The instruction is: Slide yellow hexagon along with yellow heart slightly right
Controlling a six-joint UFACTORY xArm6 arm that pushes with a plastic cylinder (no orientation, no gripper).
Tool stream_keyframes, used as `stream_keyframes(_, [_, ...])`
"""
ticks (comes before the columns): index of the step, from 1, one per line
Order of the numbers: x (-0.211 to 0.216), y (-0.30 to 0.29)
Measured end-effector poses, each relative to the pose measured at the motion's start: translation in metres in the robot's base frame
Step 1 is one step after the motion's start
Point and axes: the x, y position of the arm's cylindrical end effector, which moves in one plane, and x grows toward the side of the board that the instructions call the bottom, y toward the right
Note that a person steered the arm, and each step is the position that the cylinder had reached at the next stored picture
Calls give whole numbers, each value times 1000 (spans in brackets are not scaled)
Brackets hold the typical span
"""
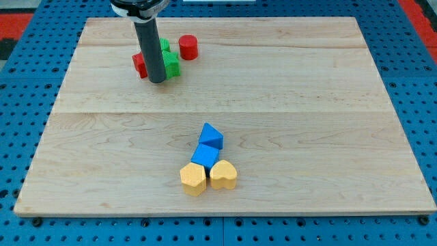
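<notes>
The yellow hexagon (193, 178) lies near the view's bottom middle of the wooden board (307, 102). The yellow heart (224, 175) touches it on its right. Two blue blocks stand just above them: a blue cube (205, 156) touching both yellow blocks, and a blue wedge-like block (212, 137) above that. My tip (157, 80) is far off at the view's upper left, beside a green block (168, 63) and a red block (140, 65), well away from the yellow blocks.
A red cylinder (188, 47) stands to the right of the green block near the board's top edge. A blue pegboard (27, 82) surrounds the board.
</notes>
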Motion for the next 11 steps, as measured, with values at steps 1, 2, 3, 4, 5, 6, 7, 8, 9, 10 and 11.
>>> stream_keyframes(1, [0,0])
stream_keyframes(2, [2,1])
stream_keyframes(3, [8,-17])
stream_keyframes(4, [25,-95])
stream_keyframes(5, [84,-110])
stream_keyframes(6, [174,-108])
stream_keyframes(7, [208,-74])
stream_keyframes(8, [219,30])
stream_keyframes(9, [226,77])
stream_keyframes(10, [209,97])
stream_keyframes(11, [209,173])
